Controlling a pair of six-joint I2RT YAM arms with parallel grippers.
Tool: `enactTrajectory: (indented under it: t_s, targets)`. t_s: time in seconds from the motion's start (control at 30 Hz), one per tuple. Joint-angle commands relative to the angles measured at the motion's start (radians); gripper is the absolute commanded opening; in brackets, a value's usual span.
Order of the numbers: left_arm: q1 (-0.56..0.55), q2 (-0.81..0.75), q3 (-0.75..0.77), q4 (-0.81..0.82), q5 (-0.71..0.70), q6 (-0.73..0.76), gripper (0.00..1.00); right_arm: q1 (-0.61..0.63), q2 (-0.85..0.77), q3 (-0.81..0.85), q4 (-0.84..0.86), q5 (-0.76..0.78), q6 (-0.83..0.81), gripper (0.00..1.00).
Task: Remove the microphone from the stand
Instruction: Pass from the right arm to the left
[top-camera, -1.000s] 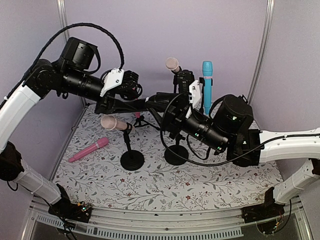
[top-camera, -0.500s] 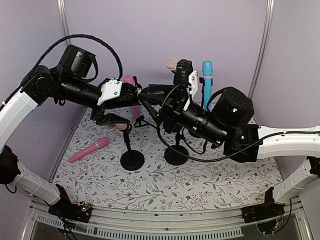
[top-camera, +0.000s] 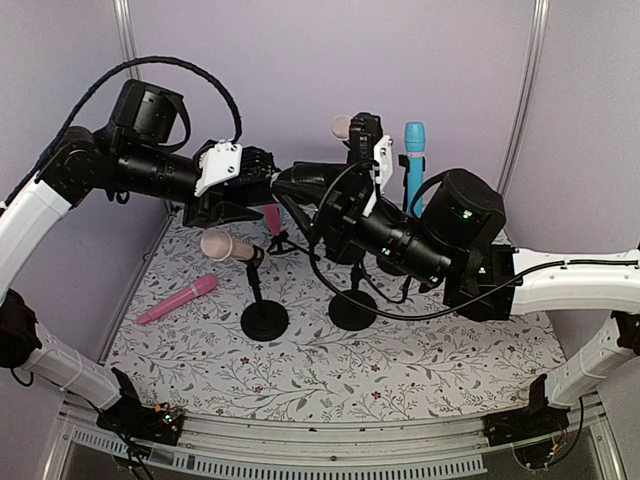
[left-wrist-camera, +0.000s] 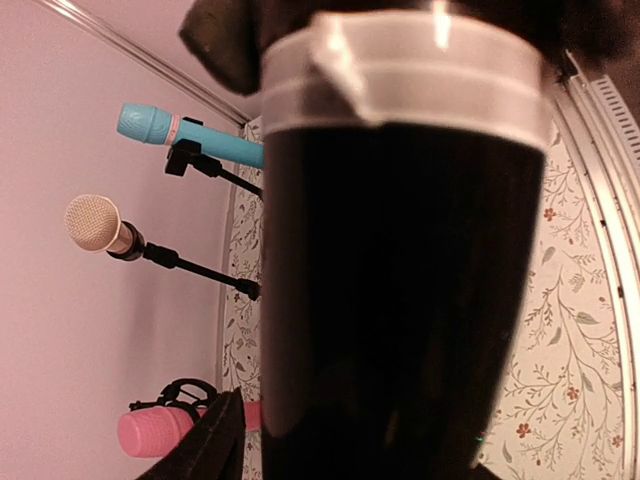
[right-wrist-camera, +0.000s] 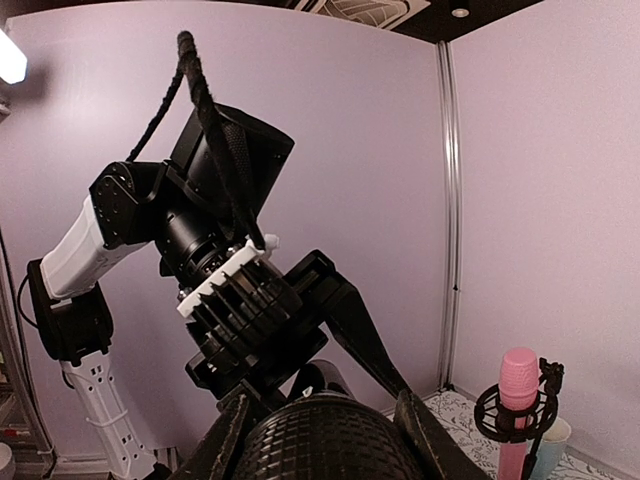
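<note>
A black microphone (top-camera: 300, 186) hangs level in the air between my two grippers. My right gripper (top-camera: 326, 206) is shut on its mesh head (right-wrist-camera: 325, 445), with a finger against each side. The jaws of my left gripper (top-camera: 286, 190) stand either side of the taped black handle (left-wrist-camera: 400, 300). One finger (left-wrist-camera: 212, 445) shows a thin gap beside the handle, so I cannot tell whether the jaws press on it. A black stand with a round base (top-camera: 352, 308) stands under my right arm, which hides its top.
A beige-pink microphone (top-camera: 226, 245) sits on a stand with a round base (top-camera: 264, 321) at front left. Behind stand a beige microphone (top-camera: 342, 127), a blue one (top-camera: 414, 165) and a pink one in a ring mount (right-wrist-camera: 518, 400). Another pink microphone (top-camera: 178, 298) lies on the cloth.
My left jaws have opened a little wider around the black handle. My right gripper has shifted up and a little left with the black microphone.
</note>
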Motion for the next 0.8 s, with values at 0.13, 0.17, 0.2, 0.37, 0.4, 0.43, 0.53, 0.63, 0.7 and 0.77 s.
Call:
enactTrajectory:
  t_s: [0.13, 0.17, 0.2, 0.37, 0.4, 0.43, 0.53, 0.63, 0.7, 0.77]
  targets:
    - [-0.002, -0.008, 0.035, 0.035, -0.005, -0.001, 0.61, 0.008, 0.037, 0.050, 0.025, -0.018, -0.011, 0.07]
    - [-0.002, -0.008, 0.033, 0.030, -0.004, 0.000, 0.62, 0.007, 0.039, 0.050, 0.024, -0.014, -0.013, 0.07]
    - [-0.002, -0.009, 0.031, 0.027, -0.003, 0.002, 0.64, 0.007, 0.041, 0.051, 0.023, -0.009, -0.015, 0.07]
    - [-0.003, -0.018, 0.030, 0.012, -0.003, 0.011, 0.66, 0.007, 0.050, 0.055, 0.013, 0.036, -0.046, 0.07]
    - [-0.002, -0.020, 0.034, 0.006, 0.000, 0.014, 0.66, 0.007, 0.053, 0.058, 0.012, 0.046, -0.052, 0.07]
    - [-0.002, -0.020, 0.036, 0.000, 0.006, 0.016, 0.64, 0.007, 0.056, 0.060, 0.011, 0.050, -0.058, 0.07]
    - [-0.002, -0.019, 0.034, -0.015, 0.011, 0.023, 0.52, 0.009, 0.071, 0.073, 0.012, 0.054, -0.076, 0.07]
    - [-0.002, -0.018, 0.025, -0.020, 0.009, 0.035, 0.34, 0.013, 0.082, 0.089, 0.021, 0.045, -0.084, 0.06]
    - [-0.002, -0.015, 0.023, -0.014, 0.004, 0.036, 0.18, 0.015, 0.086, 0.094, 0.028, 0.037, -0.089, 0.06]
    - [-0.003, -0.015, 0.022, 0.005, -0.019, 0.034, 0.05, 0.016, 0.079, 0.090, 0.041, 0.029, -0.089, 0.08]
